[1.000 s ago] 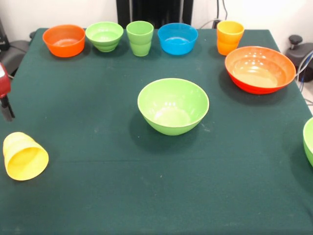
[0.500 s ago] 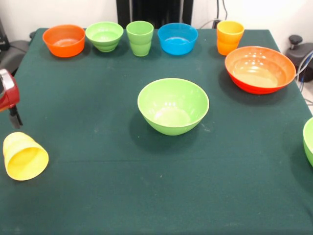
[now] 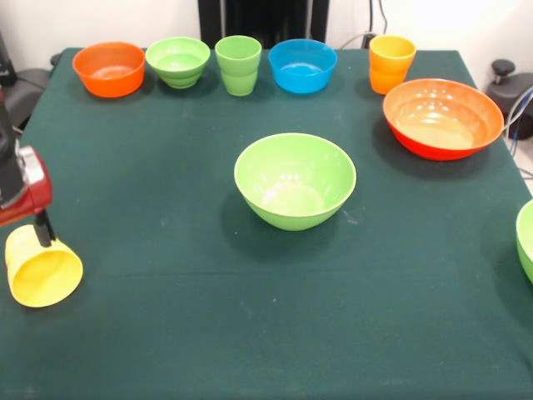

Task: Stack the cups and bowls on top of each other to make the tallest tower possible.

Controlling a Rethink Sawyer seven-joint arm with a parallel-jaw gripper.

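**Yellow cup on its side at the surface's left edge, gripper over it**

The yellow cup (image 3: pixel 42 268) lies tipped on its side near the left edge of the dark green cloth-covered surface (image 3: pixel 250 317), its open mouth turned toward the camera and slightly right. It is glossy plastic, a tapering round tumbler with a faint step around its waist.

The gripper (image 3: pixel 42 229) comes in from the left edge: a red body with a pale panel, and one thin dark finger reaching down against the cup's upper side. Whether the gripper is apart or together cannot be told from this view.

In the middle of the surface stands a large light green bowl (image 3: pixel 295 180), upright, smooth and shiny, with a rounded wall and bright reflections inside. To the right and farther back sits a large orange-red bowl (image 3: pixel 443 117), wider and shallower. A sliver of another light green bowl (image 3: pixel 525 240) shows at the right edge.

Along the far side stands a row, all upright and apart from one another: a small orange bowl (image 3: pixel 109 68), a small light green bowl (image 3: pixel 178 62), a light green cup (image 3: pixel 238 64) with a stepped waist, a small blue bowl (image 3: pixel 302 65), and an orange-yellow cup (image 3: pixel 391 62) just behind the orange-red bowl. All share the same glossy plastic finish; the cloth is matte and finely textured.
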